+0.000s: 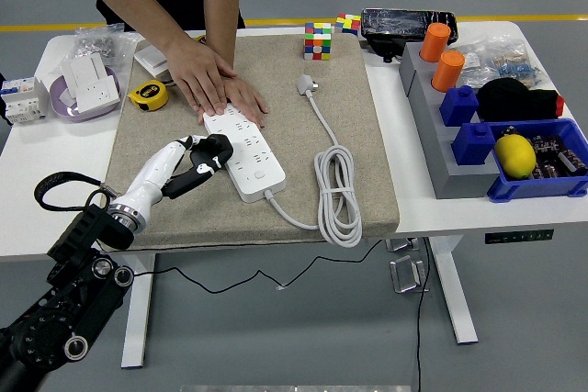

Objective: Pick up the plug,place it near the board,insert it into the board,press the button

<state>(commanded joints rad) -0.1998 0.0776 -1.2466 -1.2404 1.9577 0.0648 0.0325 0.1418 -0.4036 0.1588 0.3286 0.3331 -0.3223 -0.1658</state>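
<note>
A white power strip (pixel 243 151) lies slantwise on the beige mat (pixel 349 135). Its white cable (pixel 337 192) coils to the right and ends in a white plug head (pixel 305 85) near the mat's far edge. My left hand (pixel 195 161) has its fingers curled around a black plug (pixel 215 149), held right at the strip's left edge; whether the two touch I cannot tell. A person at the far side presses both hands (pixel 213 82) flat on the strip's far end. My right hand is out of view.
A yellow tape measure (pixel 147 95) and a purple bowl (pixel 84 89) with white sockets sit far left. Two puzzle cubes (pixel 318 40) stand at the back. Right of the mat: a grey rack with orange cylinders (pixel 441 54), blue blocks, a blue bin (pixel 542 170) holding a lemon.
</note>
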